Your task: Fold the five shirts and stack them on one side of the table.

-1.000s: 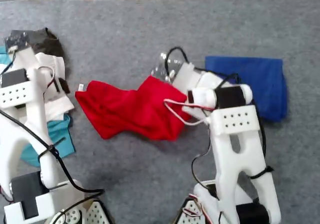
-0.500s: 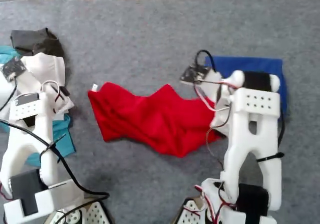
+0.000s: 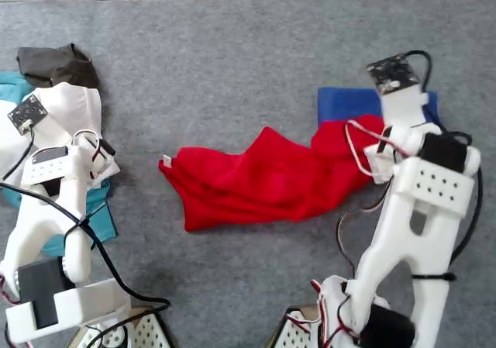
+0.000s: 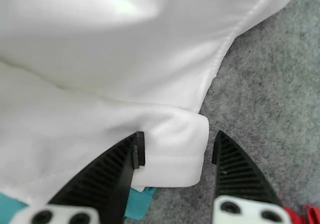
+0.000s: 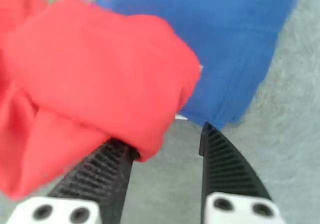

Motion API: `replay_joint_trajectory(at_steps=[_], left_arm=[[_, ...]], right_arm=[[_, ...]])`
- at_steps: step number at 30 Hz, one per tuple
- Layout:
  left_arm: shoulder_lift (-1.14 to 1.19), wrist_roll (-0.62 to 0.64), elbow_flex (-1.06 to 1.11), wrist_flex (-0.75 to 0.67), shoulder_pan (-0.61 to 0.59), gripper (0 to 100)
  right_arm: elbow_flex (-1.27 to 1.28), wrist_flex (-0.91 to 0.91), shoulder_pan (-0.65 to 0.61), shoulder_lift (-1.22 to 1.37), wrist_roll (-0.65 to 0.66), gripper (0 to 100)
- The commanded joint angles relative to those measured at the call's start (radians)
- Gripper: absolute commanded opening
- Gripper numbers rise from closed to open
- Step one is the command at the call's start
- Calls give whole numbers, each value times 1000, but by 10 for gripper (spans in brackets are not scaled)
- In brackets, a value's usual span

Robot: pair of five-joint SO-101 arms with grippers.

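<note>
Middle of the surface [image 3: 232,46]: red shirt [image 3: 263,181], crumpled, one end trailing toward the left. The other end is bunched up over the near corner of the blue shirt [image 3: 349,104] on the right side. The blue shirt is folded flat in a rectangle.

The right gripper [image 5: 165,144] is at that bunched end. Its fingers [image 5: 95,169] are spread and not pinching anything. Red cloth is draped over one finger, the other is bare, and grey surface shows in the gap between them. The blue shirt lies just beyond the fingertips.

Left side of the surface: a loose pile.
- white shirt [image 3: 74,108] on top
- teal shirt [image 3: 97,212] sticking out from under it on the near side
- dark shirt [image 3: 58,65] at the far end, touching the white one

The left gripper [image 4: 175,151] is low over the white shirt's edge. Its fingers [image 4: 112,174] are spread to either side of a folded-over white corner and are not closed on it. One finger touches the cloth, the other is over bare surface. A sliver of teal shows under that corner.

Red shirt and white shirt are apart, with grey surface between them.
</note>
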Motion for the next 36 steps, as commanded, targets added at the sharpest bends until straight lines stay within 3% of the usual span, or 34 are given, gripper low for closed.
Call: replay_joint_trajectory(at_steps=[1, 5, 8, 14, 18, 23, 29, 36], left_arm=[[-6, 6, -22, -14, 16, 234], [-6, 6, -22, -14, 31, 234], [-5, 6, -22, -14, 44, 234], [-6, -20, -18, -14, 42, 234], [-9, -35, -16, -14, 42, 234], [-9, -35, -18, -14, 35, 234], [-9, -32, -18, -14, 35, 234], [-9, -35, -19, -14, 35, 234]], right_arm=[[105, -51, -86, -87, -97, 216], [208, 2, -230, -145, -101, 354], [229, 71, -351, -156, -66, 374], [166, 373, -601, -154, 253, 374], [137, 499, -654, -154, 410, 374], [47, 463, -680, -153, 385, 374], [-61, 144, -692, -142, 91, 374], [65, -140, -807, 232, 43, 374]])
